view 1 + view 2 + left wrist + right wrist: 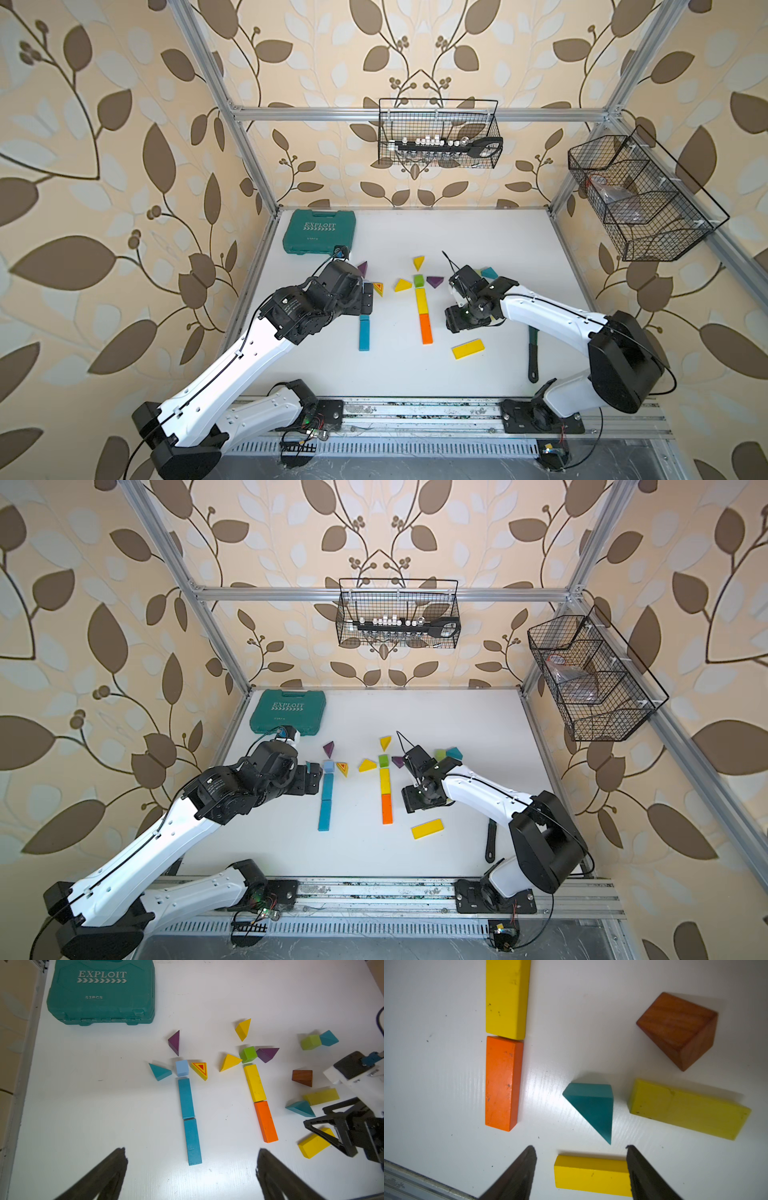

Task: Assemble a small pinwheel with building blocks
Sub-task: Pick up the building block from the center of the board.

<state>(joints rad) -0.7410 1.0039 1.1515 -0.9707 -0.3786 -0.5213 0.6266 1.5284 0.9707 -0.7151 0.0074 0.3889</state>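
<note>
The left gripper (192,1149) hung released, jaws spread wide and holding nothing, near the left pinwheel on the white table (93,1105). That pinwheel had a pale blue cube (182,1068) as its hub. A teal wedge (160,1072), a purple wedge (174,1042) and a red-marked yellow wedge (200,1070) sat round it on 3 sides, and 2 teal bars (186,1098) lay end to end as the stem. Beside it lay a second figure: a green cube (248,1054) with 2 yellow wedges (229,1061) and a second purple wedge (267,1054) around it. Its stem was a yellow bar (254,1085) and an orange bar (266,1122).

The right gripper (580,1147) was parted too and grasped nothing. It hovered over the loose blocks, with a loose yellow bar (591,1174) in line with the gap between its jaws. Near it lay a loose teal wedge (591,1105), a brown wedge (679,1030) and another yellow bar (689,1109). Farther back a lime cube (310,1042) touched a third teal wedge (329,1038). The teal EXPLOIT tool case (99,993) sat in the far left corner. A black-handled wrench (533,357) lay partly hidden by the right arm.
</note>
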